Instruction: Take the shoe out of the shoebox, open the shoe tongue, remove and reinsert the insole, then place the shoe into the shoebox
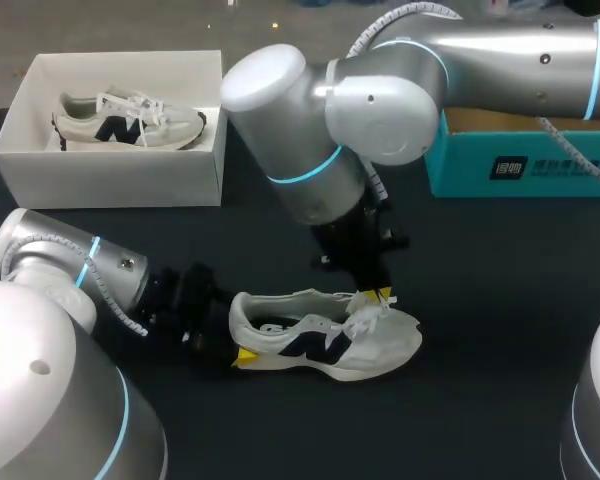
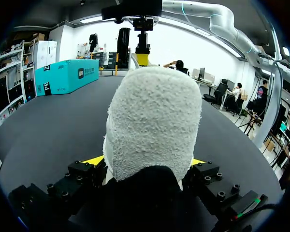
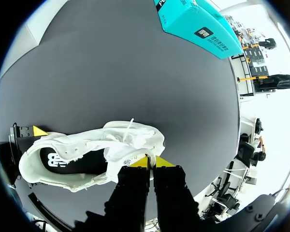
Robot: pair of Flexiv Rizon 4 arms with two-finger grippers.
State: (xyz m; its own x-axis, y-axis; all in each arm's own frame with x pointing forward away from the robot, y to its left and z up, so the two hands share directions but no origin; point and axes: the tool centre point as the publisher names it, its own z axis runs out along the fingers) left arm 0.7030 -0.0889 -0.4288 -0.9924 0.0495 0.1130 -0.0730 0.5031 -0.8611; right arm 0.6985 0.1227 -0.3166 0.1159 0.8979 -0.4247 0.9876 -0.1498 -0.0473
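a robotics lab: my left arm [image 1: 70, 262] and right arm [image 1: 500, 50] lean over a black table [image 1: 500, 300], teal carton [image 1: 540, 165] beyond the right gripper [image 1: 378, 296].

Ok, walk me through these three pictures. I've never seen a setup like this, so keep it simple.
This is a robot with two arms at a dark table. The overhead picture looks down from above and behind: the left arm enters at the left, the right arm at the right. The two round pictures come from a camera on each wrist, looking along the claw. A white shoe rests on the table. The left claw grips its heel from both sides; the right claw pinches its top by the laces. A white box at the back left holds a second shoe, and a teal box sits at the back right.
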